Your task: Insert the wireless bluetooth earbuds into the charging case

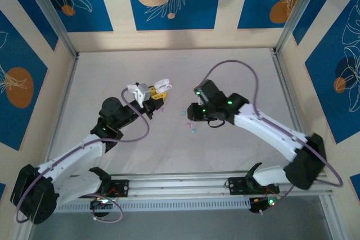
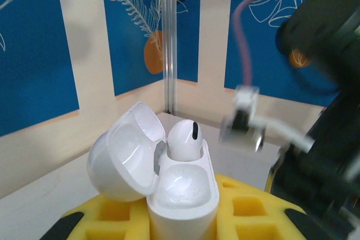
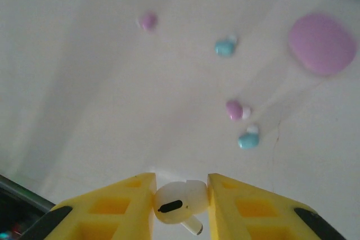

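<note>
My left gripper (image 1: 156, 95) (image 2: 183, 209) is shut on a white charging case (image 2: 183, 195) held upright, its lid (image 2: 126, 155) swung open to the left. One white earbud (image 2: 184, 139) sits in the far slot, and the near slot is bare. My right gripper (image 3: 181, 182) is shut on a second white earbud (image 3: 179, 199), stem pointing down, above the table. Pink earbuds (image 3: 148, 21) (image 3: 236, 109) and light blue earbuds (image 3: 225, 46) (image 3: 247, 140) lie loose on the table below. The case's open lid (image 1: 163, 84) shows from above.
A pink pebble-shaped case (image 3: 322, 43) lies shut on the table beyond the loose buds. Small buds (image 1: 191, 123) dot the table between the two arms. The right arm (image 2: 320, 139) looms blurred close to the held case. Walls ring the table.
</note>
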